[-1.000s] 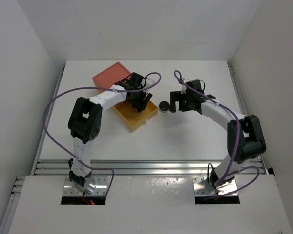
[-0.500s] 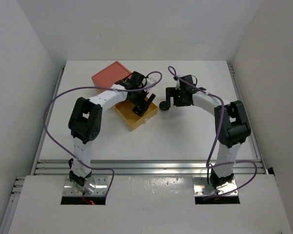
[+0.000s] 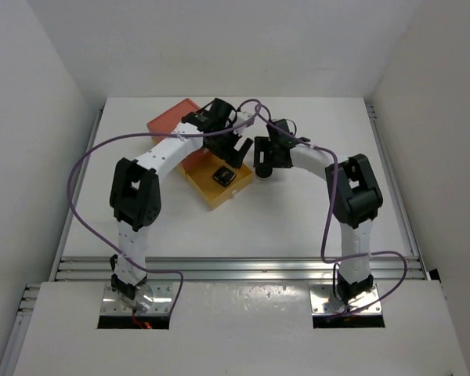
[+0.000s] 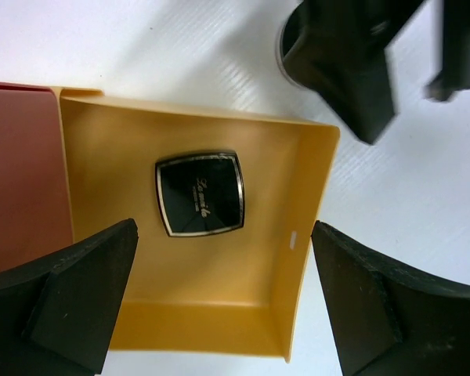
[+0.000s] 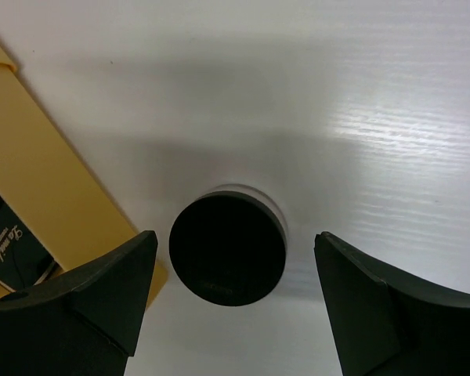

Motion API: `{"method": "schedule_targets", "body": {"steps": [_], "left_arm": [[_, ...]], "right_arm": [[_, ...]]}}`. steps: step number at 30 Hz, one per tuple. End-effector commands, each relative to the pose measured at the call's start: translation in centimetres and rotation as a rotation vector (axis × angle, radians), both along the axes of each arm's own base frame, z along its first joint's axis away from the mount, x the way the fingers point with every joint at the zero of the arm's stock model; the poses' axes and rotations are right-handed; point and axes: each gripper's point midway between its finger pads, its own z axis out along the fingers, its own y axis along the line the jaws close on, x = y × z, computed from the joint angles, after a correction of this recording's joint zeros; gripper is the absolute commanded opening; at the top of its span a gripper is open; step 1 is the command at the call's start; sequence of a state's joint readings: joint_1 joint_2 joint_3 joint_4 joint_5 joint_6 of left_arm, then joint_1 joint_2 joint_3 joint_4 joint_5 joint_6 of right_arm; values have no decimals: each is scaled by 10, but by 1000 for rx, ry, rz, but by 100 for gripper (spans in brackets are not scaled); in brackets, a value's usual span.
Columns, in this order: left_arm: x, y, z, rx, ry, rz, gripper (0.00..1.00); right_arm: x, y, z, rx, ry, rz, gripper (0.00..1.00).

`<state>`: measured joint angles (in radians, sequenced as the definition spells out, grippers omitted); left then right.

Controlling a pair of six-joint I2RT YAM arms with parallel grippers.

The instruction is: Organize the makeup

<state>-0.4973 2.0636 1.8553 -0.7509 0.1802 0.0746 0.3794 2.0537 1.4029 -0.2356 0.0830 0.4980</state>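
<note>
2 makeup items show, both placed here vs. the yellow drawer [image 4: 180,301]. At the drawer's far-left side, butted against it, sits the coral-red box [image 3: 171,117]. Inside the drawer, roughly mid-floor, lies the dark square case [image 4: 200,193], flat, printed face up. L gripper [image 4: 223,229] hangs above the drawer w/ fingers spread wide, holding nothing. Just right of the drawer, on the table [image 5: 360,94] & apart from the drawer's wall, rests the black round compact [image 5: 228,249]. R gripper [image 5: 235,239] hovers over it, parted & empty, 1 finger each side; no contact can be made out.

Likely step: R gripper takes the compact for the drawer. To do it well, centre the compact btw. the pads and drop until they face its side wall, not its lid. Then close gently, since a round rim can squirt out. Lift enough to clear the drawer's right wall. L gripper crowds the drawer, so it should prob. back off 1st.
</note>
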Motion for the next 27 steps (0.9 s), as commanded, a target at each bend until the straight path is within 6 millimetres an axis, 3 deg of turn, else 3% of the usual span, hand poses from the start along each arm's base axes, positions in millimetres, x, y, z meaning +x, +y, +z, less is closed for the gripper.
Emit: {"method": "schedule_targets", "body": {"steps": [1,8,9,10,12,13,16,17,19,20,22,23,24,26,27], "left_arm": [[-7,-3,42,-22,-41,-38,99],[-9,28,81,96,-117,-51,99],[-13,30,84,97,-115,-51,99],[-6,45,88,102,-124,-15,99],[-2,62,108,115,-176,23,99],[-3,71,108,130,-178,43,99],[-8,117,122,190,-221,129,99],[-8,125,115,200,-202,143,99],[-15,158,126,213,-220,204,99],[-23,171,113,229,-184,222,99],[-33,208,116,252,-188,298,99],[-44,222,97,286,-138,324,99],[-47,235,93,304,-132,355,99],[-63,264,71,334,-65,418,99],[-67,273,68,329,-57,451,99]], "right_arm": [[13,2,2,10,-14,-88,81],[5,4,-25,-69,49,-83,80],[3,3,-30,-78,59,-85,76],[0,0,-32,-83,66,-90,66],[-7,-5,-37,-104,75,-94,54],[-8,-7,-38,-112,78,-93,49],[-5,-14,-24,-137,33,-99,35],[-6,-18,-26,-156,33,-98,32],[0,-25,-13,-172,-3,-85,21],[5,-29,-1,-188,-38,-79,17],[18,-35,27,-193,-115,-72,6],[26,-50,36,-218,-139,-85,4],[29,-36,52,-213,-188,-55,2],[36,-35,77,-227,-255,-20,0],[41,-30,100,-212,-309,-10,0]]}}
